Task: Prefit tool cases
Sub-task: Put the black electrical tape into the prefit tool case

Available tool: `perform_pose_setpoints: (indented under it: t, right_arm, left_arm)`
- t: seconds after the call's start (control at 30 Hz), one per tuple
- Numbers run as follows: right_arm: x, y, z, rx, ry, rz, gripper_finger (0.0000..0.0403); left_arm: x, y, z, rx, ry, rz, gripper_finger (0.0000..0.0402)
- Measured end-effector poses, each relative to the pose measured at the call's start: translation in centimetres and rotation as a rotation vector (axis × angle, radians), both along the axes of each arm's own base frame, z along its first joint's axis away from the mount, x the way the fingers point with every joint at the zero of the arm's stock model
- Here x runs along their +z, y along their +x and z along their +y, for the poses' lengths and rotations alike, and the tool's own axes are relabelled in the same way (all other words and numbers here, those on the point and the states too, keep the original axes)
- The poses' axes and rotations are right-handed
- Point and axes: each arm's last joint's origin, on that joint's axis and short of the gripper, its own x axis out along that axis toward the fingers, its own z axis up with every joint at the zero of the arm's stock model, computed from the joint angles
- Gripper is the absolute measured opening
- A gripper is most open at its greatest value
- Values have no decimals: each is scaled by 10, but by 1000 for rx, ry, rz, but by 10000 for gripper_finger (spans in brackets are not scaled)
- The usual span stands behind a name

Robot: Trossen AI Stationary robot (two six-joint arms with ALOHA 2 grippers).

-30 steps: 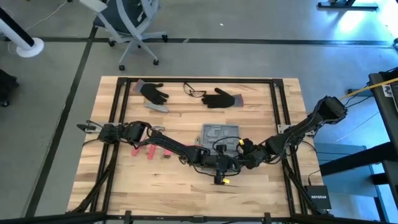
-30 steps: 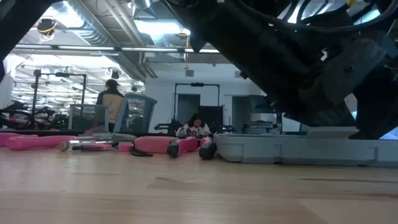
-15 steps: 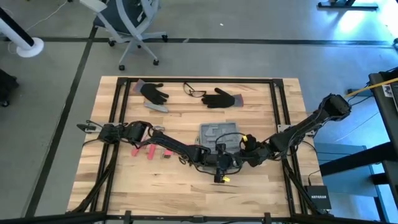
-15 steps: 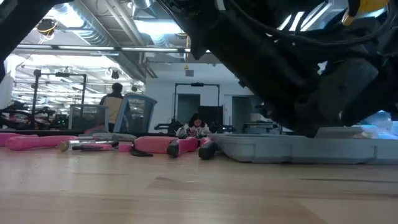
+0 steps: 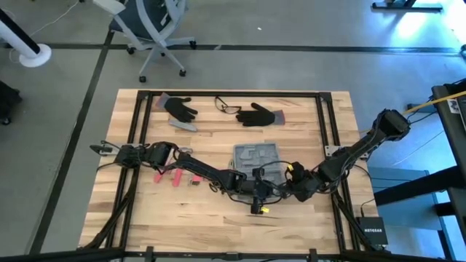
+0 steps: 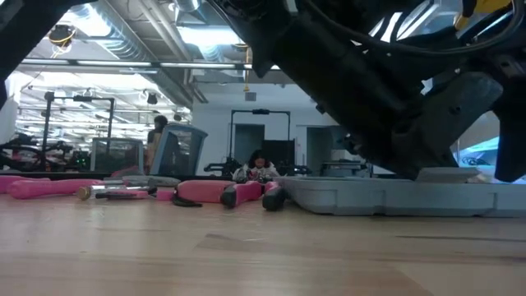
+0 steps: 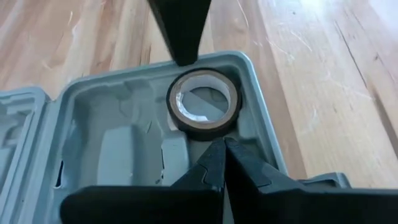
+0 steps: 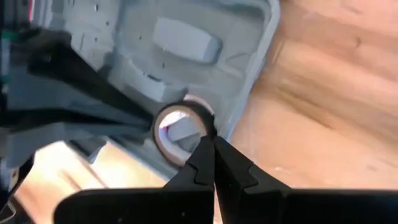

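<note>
Step in hand, as judged: seating a roll of tape into its round moulded slot in the open tool case [image 5: 256, 159].

Left gripper [image 7: 221, 146]: fingers pressed together to a single point, nothing pinched between them. The roll of tape [image 7: 204, 102] lies just ahead of that point, in the round recess at a corner of the case. In the left wrist view a second dark tip comes in from the far side of the roll and rests at or just over its rim; contact cannot be confirmed.

Right gripper [image 8: 210, 144]: fingers likewise pressed together, empty, tip at the edge of the roll [image 8: 180, 130]. Both closed tips thus stand on opposite sides of the roll, with the case directly beneath them.

The case lies on the wooden table [image 5: 306, 116], on the side of the two grippers nearer the gloves [image 5: 180, 109], its near edge under them. Loose red-handled tools [image 5: 169, 177] lie beside the left arm, well apart from its gripper.

Roll appears slightly tilted in the recess; not certain.

Next move, as judged: a light downward press on the rim with the closed tips to bring it level and flush. Risk: a sideways push could lift the roll out or shift the case.
</note>
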Motion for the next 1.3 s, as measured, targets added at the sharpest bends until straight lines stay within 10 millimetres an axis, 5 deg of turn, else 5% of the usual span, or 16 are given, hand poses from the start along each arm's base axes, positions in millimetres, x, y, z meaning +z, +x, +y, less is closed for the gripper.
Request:
perform_pose_setpoints:
  t: [0.47, 0.93, 1.3]
  right_arm:
    - [-1, 3, 1, -9, -3, -31, 0]
    - [-20, 9, 6, -15, 27, -40, 0]
    - [-21, 10, 7, -21, 33, -37, 0]
  left_arm:
    - [22, 4, 0, -3, 8, -116, 0]
    - [-19, 9, 3, -9, -76, -46, 0]
    - [-24, 7, 7, 4, -70, -31, 0]
